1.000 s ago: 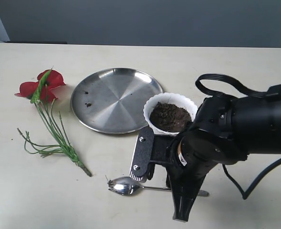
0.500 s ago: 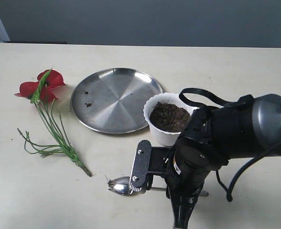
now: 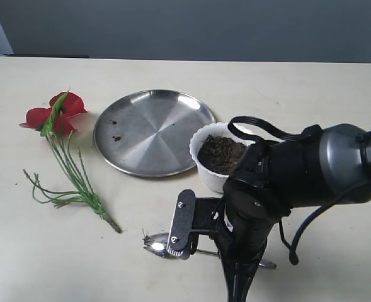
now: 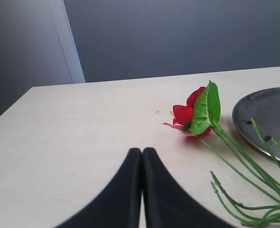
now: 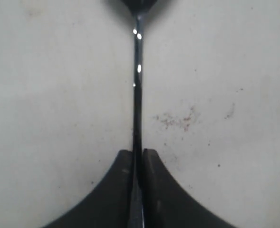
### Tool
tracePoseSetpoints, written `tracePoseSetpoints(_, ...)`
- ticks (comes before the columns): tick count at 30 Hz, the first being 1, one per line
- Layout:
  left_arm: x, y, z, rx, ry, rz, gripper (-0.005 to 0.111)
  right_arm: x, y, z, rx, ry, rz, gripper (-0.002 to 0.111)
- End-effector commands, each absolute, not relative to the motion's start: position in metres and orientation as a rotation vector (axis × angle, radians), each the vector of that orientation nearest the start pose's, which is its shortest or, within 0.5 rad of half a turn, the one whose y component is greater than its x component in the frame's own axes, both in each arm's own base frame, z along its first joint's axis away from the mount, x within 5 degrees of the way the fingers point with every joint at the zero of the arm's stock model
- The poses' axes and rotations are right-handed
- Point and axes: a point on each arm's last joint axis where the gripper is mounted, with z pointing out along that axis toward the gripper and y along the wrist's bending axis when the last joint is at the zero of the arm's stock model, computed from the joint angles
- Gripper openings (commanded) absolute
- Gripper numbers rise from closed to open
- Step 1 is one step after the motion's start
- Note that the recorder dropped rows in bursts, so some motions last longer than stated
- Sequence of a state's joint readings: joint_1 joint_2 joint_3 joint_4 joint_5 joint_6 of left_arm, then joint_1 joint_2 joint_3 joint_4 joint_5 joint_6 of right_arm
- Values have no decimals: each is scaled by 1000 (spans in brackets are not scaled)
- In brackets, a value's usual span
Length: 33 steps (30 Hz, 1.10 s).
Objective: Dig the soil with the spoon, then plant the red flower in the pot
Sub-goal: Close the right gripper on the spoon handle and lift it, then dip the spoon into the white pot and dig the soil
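The metal spoon [image 3: 155, 244] lies on the table in front of the white pot [image 3: 211, 180], which holds dark soil [image 3: 222, 152]. In the right wrist view my right gripper [image 5: 138, 153] is shut on the spoon [image 5: 138, 71] at its thin handle, and the bowl is at the frame's edge. The right arm [image 3: 286, 179] hides most of the handle in the exterior view. The red flower [image 3: 54, 114] lies far left, its green stems trailing toward the front. My left gripper [image 4: 141, 151] is shut and empty, short of the red flower [image 4: 189, 113].
A round steel plate [image 3: 150, 129] with a few soil crumbs sits between flower and pot; its rim shows as the steel plate [image 4: 268, 114] in the left wrist view. Soil specks [image 5: 178, 118] dot the table beside the spoon handle.
The right arm has come down and toward the table's front edge over the spoon handle. Its camera bracket now covers part of the spoon bowl. The spoon has shifted slightly.
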State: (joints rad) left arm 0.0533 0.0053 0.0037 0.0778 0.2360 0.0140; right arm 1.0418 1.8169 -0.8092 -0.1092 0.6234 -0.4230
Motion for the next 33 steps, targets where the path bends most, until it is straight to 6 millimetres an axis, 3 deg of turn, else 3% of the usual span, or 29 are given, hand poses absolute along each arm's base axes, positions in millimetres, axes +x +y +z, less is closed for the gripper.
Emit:
tracePoseSetpoints(1,55,4,192,21,1716,116,0,147,236,94,-2208,2168,-108,0)
tracePoseSetpoints(12,55,4,192,21,1716,116,0,149,236,148,-2075,2029,-45,0)
tracePoseSetpoints(22,55,4,192,21,1716,116,0,144,224,190,-2017,1953,-53,0)
tracePoseSetpoints(26,55,4,192,21,1716,116,0,144,210,238,-1962,1829,-129,0)
tracePoseSetpoints(27,55,4,192,21,1716,116,0,147,203,254,-1959,1736,-228,0)
tracePoseSetpoints(29,55,4,192,21,1716,116,0,155,192,267,-1963,1616,-445,0)
tracePoseSetpoints(33,55,4,192,21,1716,116,0,177,180,276,-1864,1537,-883,0)
